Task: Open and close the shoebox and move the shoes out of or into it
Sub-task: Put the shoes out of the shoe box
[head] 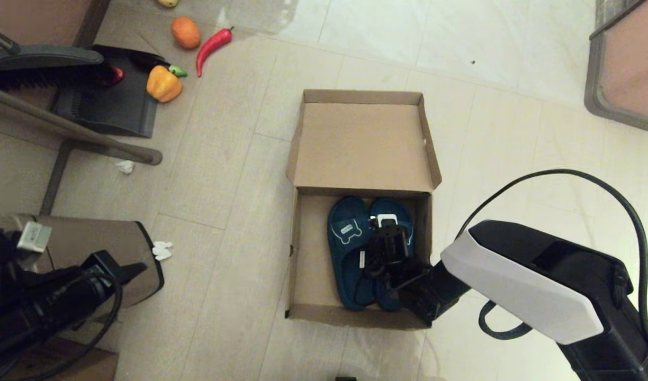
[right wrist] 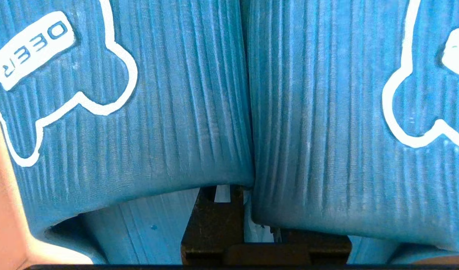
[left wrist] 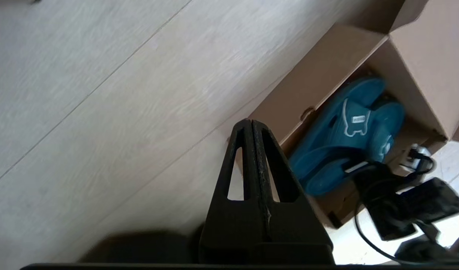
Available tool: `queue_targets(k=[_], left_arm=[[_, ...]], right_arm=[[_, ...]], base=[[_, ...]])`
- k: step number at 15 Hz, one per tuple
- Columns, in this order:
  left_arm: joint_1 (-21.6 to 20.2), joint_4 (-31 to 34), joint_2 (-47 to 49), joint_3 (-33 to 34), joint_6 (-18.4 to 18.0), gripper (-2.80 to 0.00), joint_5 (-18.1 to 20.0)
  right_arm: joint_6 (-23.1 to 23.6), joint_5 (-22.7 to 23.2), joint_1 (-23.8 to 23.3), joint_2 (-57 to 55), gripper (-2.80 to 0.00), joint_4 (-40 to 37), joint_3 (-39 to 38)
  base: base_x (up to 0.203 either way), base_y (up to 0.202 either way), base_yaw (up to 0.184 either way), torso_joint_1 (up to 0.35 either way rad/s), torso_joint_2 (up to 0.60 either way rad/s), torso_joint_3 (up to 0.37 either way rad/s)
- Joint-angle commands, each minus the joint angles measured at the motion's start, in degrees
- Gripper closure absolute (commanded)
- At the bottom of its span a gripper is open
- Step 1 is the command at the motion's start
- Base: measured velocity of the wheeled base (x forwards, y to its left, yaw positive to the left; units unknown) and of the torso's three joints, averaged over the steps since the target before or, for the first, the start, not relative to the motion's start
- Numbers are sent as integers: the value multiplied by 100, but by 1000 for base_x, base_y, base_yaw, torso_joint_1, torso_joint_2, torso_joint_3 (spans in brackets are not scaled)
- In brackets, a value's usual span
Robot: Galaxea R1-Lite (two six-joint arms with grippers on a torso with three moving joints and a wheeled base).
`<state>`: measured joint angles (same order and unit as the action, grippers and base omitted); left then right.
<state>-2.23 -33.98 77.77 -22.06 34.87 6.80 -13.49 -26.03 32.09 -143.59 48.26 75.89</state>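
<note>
The shoebox (head: 303,264) stands open on the floor, its flap lid (head: 362,143) lying back on the far side. Both dark blue shoes (head: 348,238) lie side by side inside, toes away from me. My right gripper (head: 381,226) reaches down into the box. In the right wrist view one finger (right wrist: 210,221) goes under each strap, and the gripper (right wrist: 237,197) is shut on the straps' adjoining inner sides; its tips are hidden. The left gripper (head: 136,270) is parked low at the left, shut and empty (left wrist: 251,123). The left wrist view also shows the shoes (left wrist: 342,135) and the shoebox (left wrist: 308,86).
A brown trash bin (head: 117,248) stands by the left arm. A dustpan and brush (head: 107,100) and a metal leg (head: 75,135) lie far left, beside a yellow pepper (head: 164,83), red chili (head: 212,46) and orange (head: 185,33). Furniture (head: 626,69) fills the far right corner.
</note>
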Motion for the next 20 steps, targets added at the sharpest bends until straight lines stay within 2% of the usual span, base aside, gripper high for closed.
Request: queue_targets(k=[1, 6, 10, 14, 16, 20], left_arm=[[-4, -21, -86, 108, 20, 0, 5], [3, -21, -188, 309, 20, 0, 14], [3, -19, -553, 517, 20, 0, -9], [-77, -12, -629, 521, 29, 0, -15], [-87, -12, -587, 459, 29, 0, -12], [-85, -12, -581, 474, 29, 0, -3]], right_arm=[[-19, -15, 85, 312, 0, 29, -278], [-74, 8, 622, 1418, 0, 277, -1588], [-6, -20, 955, 2304, 0, 457, -2040], [33, -29, 1084, 3484, 0, 262, -2279], [49, -32, 802, 4029, 0, -18, -2515], [52, -15, -667, 4629, 0, -252, -2975]], base=[[0, 0, 0, 0, 0, 0], [0, 0, 0, 0, 0, 0], [0, 0, 0, 0, 0, 0], [0, 0, 0, 0, 0, 0], [0, 0, 0, 0, 0, 0], [0, 0, 0, 0, 0, 0]])
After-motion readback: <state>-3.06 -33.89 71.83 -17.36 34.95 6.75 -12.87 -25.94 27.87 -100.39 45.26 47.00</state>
